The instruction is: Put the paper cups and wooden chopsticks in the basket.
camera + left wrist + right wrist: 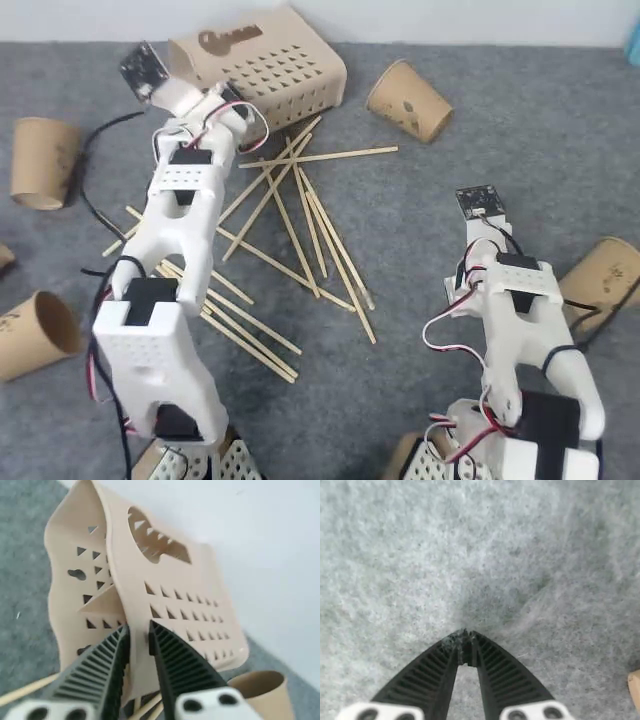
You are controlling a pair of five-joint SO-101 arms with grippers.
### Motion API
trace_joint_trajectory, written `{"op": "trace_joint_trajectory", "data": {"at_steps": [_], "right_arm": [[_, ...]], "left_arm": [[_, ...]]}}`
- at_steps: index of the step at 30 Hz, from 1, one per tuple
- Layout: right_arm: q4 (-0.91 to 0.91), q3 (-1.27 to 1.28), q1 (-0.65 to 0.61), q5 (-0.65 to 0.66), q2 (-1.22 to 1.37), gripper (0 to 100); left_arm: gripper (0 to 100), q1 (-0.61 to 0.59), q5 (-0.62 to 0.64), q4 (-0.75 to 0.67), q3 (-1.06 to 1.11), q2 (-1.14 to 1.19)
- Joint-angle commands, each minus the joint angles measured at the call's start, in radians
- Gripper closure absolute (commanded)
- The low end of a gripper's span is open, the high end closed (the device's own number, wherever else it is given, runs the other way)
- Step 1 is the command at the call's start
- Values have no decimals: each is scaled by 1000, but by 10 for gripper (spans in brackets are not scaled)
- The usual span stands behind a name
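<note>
The beige perforated basket [262, 62] lies tipped at the back of the grey mat. My left gripper [222, 100] is at its near corner, and the left wrist view has the gripper [139, 628] shut on the basket's wall [165, 585]. Several wooden chopsticks [300, 215] lie scattered across the middle. Paper cups lie on their sides: one right of the basket [408, 100], one at far left [42, 162], one at near left [30, 335], one at far right [605, 280]. My right gripper [465, 634] is shut and empty, low over bare mat.
The right arm [510, 290] stands at the near right, clear of the chopsticks. A white wall runs behind the basket. Another cup [265, 690] and a chopstick [25, 692] lie low in the left wrist view. Open mat lies between the arms.
</note>
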Motion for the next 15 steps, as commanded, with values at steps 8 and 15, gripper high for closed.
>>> {"op": "trace_joint_trajectory", "data": {"at_steps": [8,15], "right_arm": [[-7,-2,-8,14,-45,991],[-7,-2,-8,14,-45,991]], "left_arm": [[990,-55,43,104,-56,-235],[990,-40,81,373,-59,-433]]}}
